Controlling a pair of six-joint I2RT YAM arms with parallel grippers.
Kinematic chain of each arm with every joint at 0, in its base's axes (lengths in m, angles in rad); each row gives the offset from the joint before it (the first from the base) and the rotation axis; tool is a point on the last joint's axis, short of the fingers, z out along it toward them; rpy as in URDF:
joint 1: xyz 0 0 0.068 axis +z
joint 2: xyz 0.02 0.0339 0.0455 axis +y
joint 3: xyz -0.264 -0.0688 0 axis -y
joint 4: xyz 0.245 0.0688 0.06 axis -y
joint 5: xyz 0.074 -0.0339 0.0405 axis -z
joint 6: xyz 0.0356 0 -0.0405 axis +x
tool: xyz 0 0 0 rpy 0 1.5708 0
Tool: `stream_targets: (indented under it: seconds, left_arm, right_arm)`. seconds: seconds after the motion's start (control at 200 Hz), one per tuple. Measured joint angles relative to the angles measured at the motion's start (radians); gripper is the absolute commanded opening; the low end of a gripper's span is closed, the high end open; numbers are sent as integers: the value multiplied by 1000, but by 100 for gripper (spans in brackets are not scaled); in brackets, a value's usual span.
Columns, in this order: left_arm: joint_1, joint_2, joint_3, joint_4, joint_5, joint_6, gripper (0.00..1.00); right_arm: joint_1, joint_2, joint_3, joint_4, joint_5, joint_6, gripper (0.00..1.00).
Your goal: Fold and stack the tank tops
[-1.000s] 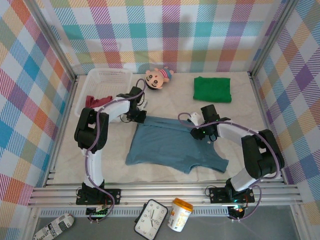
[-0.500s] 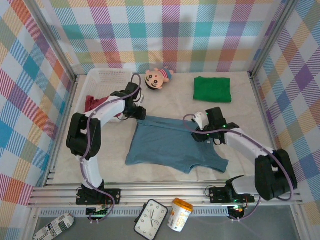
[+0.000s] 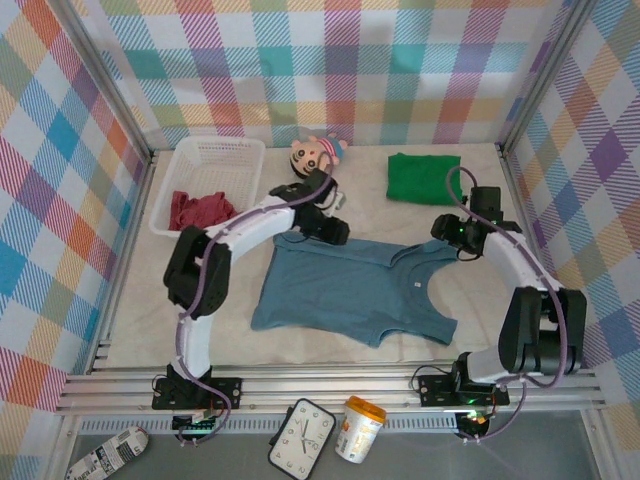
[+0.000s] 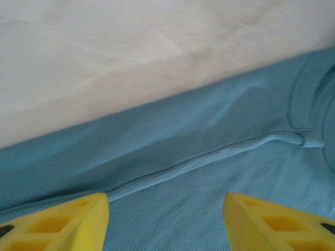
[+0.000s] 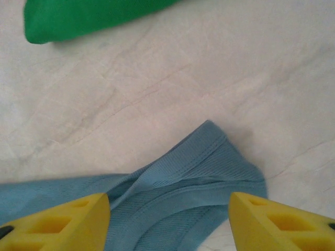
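The dusty blue-grey tank top (image 3: 350, 290) lies spread flat mid-table, one strap reaching to the upper right. My left gripper (image 3: 336, 232) hovers open over its far edge; in the left wrist view its yellow fingers (image 4: 63, 225) stand wide apart above the blue cloth (image 4: 209, 157), and the gripper (image 4: 167, 227) holds nothing. My right gripper (image 3: 446, 234) is open over the strap end (image 5: 209, 167), with the gripper (image 5: 170, 225) empty. The bright green tank top (image 3: 424, 178) lies folded at the back right. The dark red one (image 3: 200, 210) sits crumpled in the basket.
A white mesh basket (image 3: 215, 155) stands at the back left, with a big-headed doll (image 3: 318, 152) beside it. Plaid walls close in three sides. A clock (image 3: 301, 438) and a cup (image 3: 359, 428) lie below the near rail.
Both grippers opened and let go of the blue-grey top. The left moved right along its far edge; the right swung to the far right, and the strap now lies stretched out that way.
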State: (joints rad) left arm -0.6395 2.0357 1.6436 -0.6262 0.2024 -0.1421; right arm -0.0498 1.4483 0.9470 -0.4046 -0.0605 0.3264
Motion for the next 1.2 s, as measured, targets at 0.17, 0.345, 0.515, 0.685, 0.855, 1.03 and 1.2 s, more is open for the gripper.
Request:
stream_targets:
  seconds: [0.17, 0.345, 0.515, 0.685, 0.855, 1.03, 1.2]
  left_arm:
    - [-61, 122, 65, 3, 51, -20, 59]
    - [-95, 167, 109, 5, 84, -23, 59]
    - [-104, 170, 112, 5, 100, -23, 59]
    - [-104, 196, 121, 0, 100, -18, 59]
    - [-103, 215, 124, -2, 100, -3, 59]
    - [-103, 218, 126, -2, 100, 5, 59]
    - [-98, 222, 129, -2, 101, 8, 59]
  right_arm:
    - [-2, 122, 26, -16, -78, 119, 55]
    - [-2, 222, 66, -3, -133, 186, 48]
    - [-2, 287, 118, -9, -151, 217, 45]
    - [-2, 341, 148, -29, -158, 237, 42]
    - [4, 382, 177, -76, -156, 239, 41]
    - [6, 391, 185, -99, -141, 234, 17]
    - [8, 391, 184, -89, -139, 225, 3]
